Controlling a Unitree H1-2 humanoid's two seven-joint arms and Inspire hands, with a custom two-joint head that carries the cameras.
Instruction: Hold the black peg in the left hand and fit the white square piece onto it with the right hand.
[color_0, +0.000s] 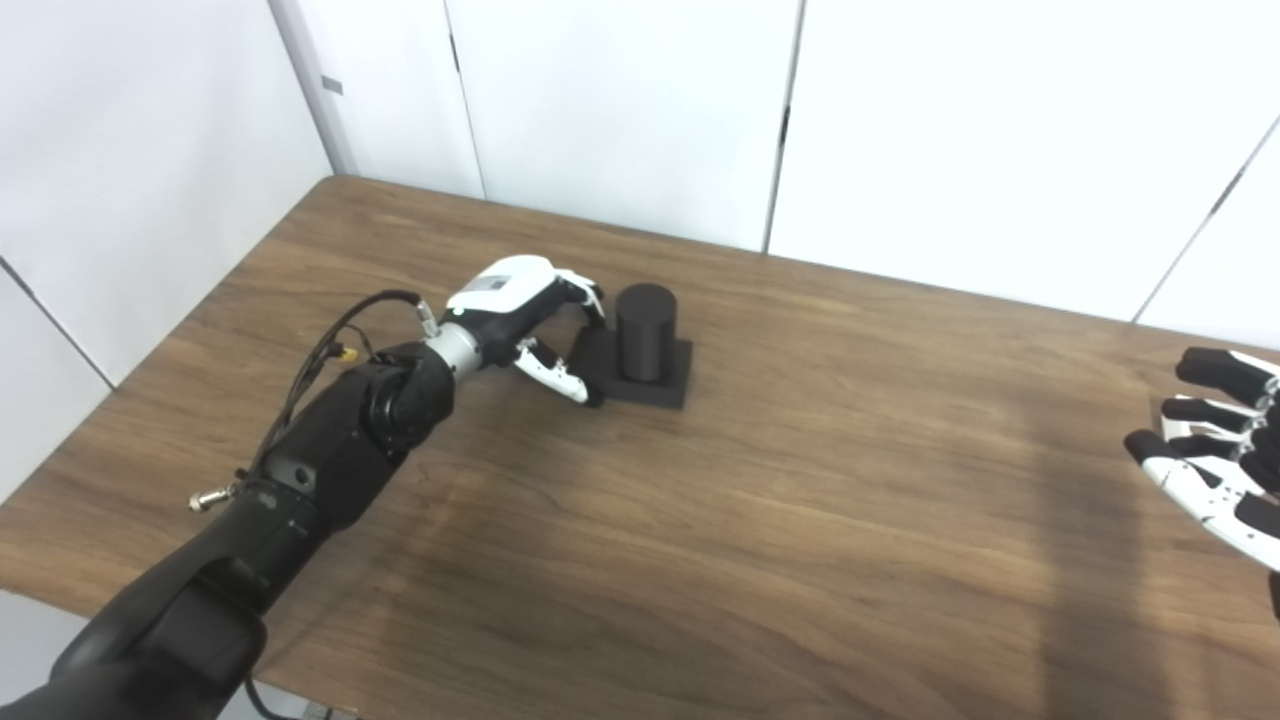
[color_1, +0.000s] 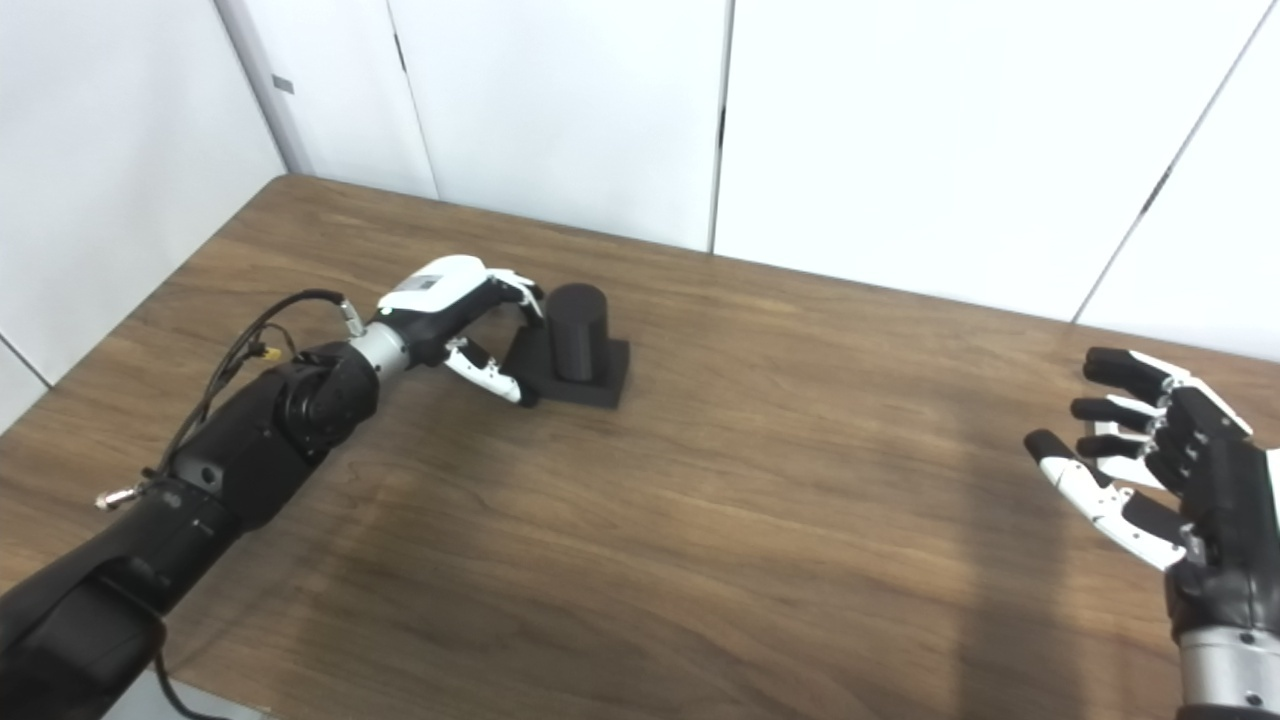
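Black peg (color_1: 578, 331), a short upright cylinder on a flat square black base (color_1: 606, 380), stands on the wooden table (color_1: 760, 560) towards its far left part. Just to its left is the left hand (color_1: 455, 320), fingers (color_1: 527, 295) curved and spread around the near-left side of the base, thumb (color_1: 493, 377) low by the base's front corner; whether they touch it I cannot tell, and nothing is gripped. Well apart, at the right edge, the right hand (color_1: 1160, 465) hovers above the table with fingers spread wide, holding nothing.
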